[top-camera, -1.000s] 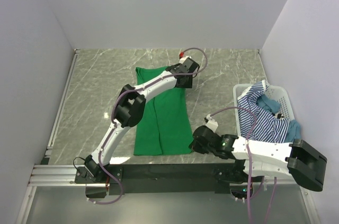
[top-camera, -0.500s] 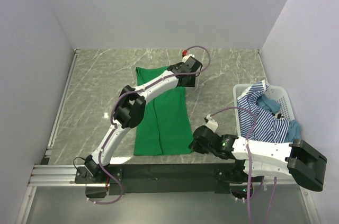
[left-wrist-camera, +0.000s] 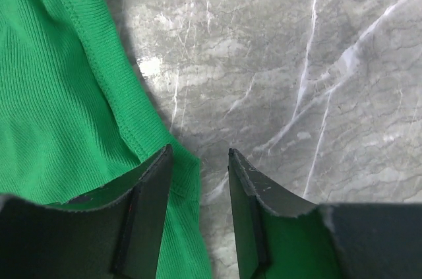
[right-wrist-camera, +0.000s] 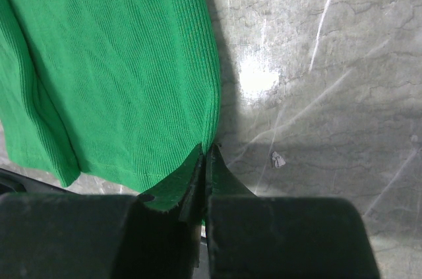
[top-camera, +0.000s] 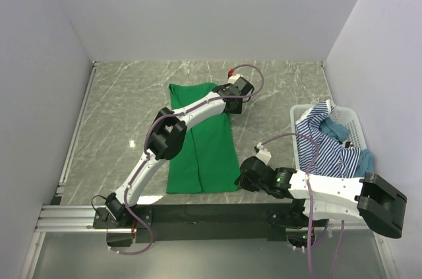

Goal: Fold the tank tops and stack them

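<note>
Green tank top (top-camera: 204, 150) lies flat and lengthwise on the marble table (top-camera: 125, 107), between the two arms. The right gripper (right-wrist-camera: 206, 150) is pinched closed on the hem at its near right corner. At the far right corner, the left gripper (left-wrist-camera: 198, 155) stands with its jaws apart, one finger over the cloth's edge and the other over bare marble. The striped tank top (top-camera: 323, 144) and the teal tank top (top-camera: 337, 131) lie heaped in the white basket (top-camera: 354, 119) on the right.

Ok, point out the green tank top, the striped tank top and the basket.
green tank top (top-camera: 201, 154): top view, middle panel.
striped tank top (top-camera: 326, 150): top view, draped front fold.
basket (top-camera: 355, 132): top view, slatted right wall.
</note>
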